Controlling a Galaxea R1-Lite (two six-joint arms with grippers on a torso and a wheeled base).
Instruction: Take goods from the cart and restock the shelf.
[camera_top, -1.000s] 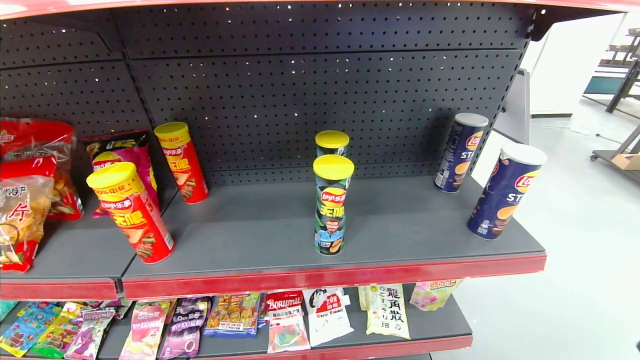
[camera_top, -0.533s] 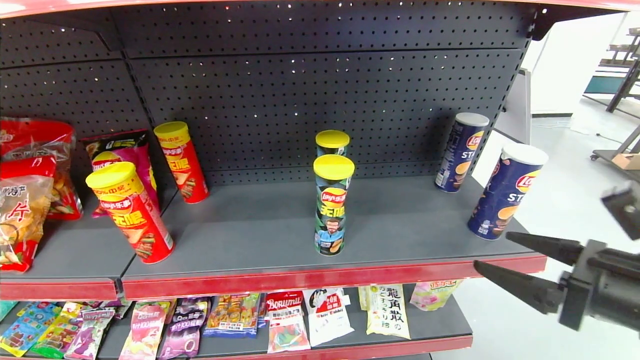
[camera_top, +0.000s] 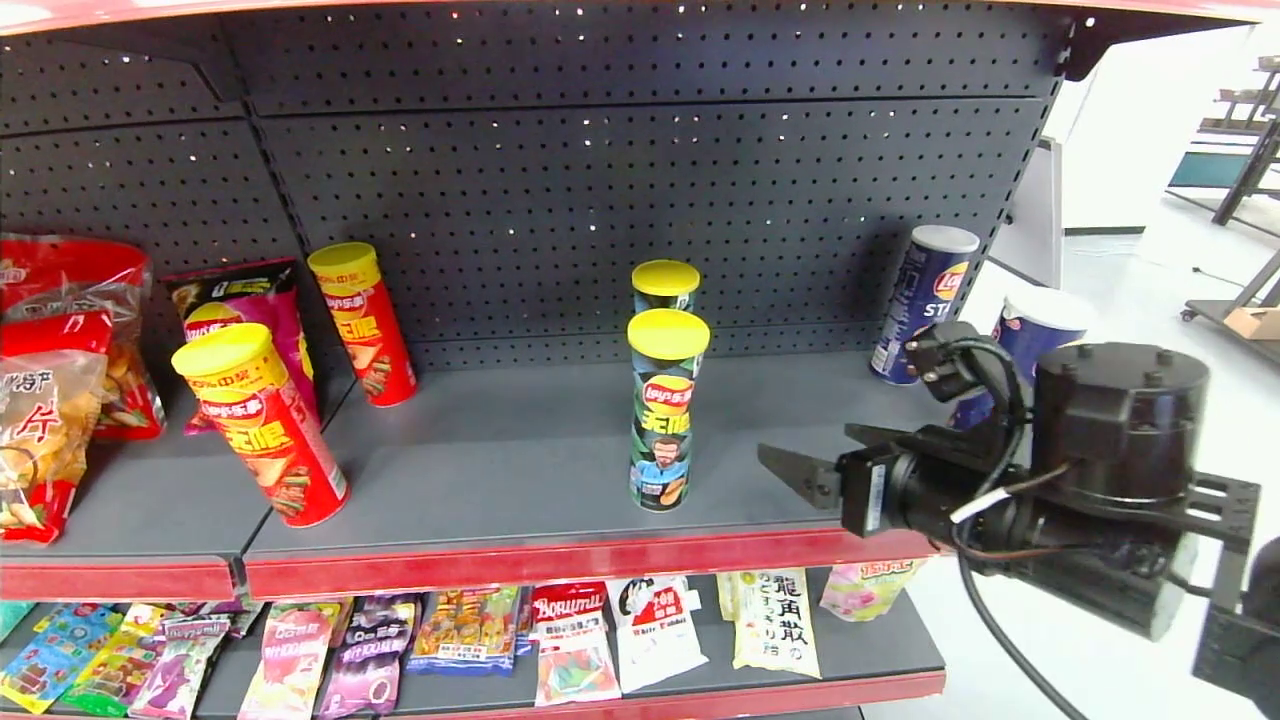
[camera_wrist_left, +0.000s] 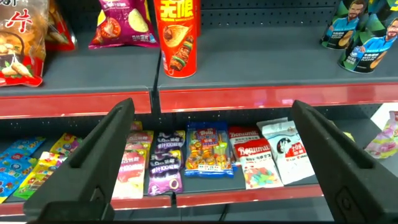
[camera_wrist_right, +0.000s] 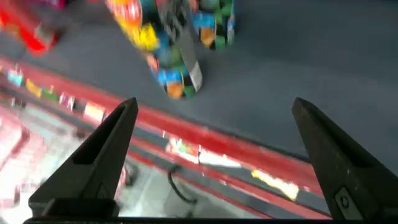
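Note:
On the grey shelf (camera_top: 500, 450) stand two green cans with yellow lids (camera_top: 665, 410), two red cans (camera_top: 265, 430) to their left and two blue cans (camera_top: 925, 305) at the right end. My right gripper (camera_top: 810, 450) hovers open and holding nothing over the shelf's front right, fingers pointing at the front green can; its arm hides part of the front blue can (camera_top: 1030, 320). In the right wrist view that gripper (camera_wrist_right: 214, 102) is open above the red shelf edge, with the green can (camera_wrist_right: 180, 50) ahead. My left gripper (camera_wrist_left: 212, 106) is open and holding nothing in front of the lower shelf.
Snack bags (camera_top: 60, 370) fill the shelf's left section. Candy packets (camera_top: 570, 640) line the lower shelf (camera_top: 860, 640). Bare shelf lies between the red and green cans and between the green and blue cans. Open floor (camera_top: 1150, 440) lies to the right.
My right arm has come in from the right and swung left over the shelf's front edge, now covering part of the front blue can. The cans have not moved.

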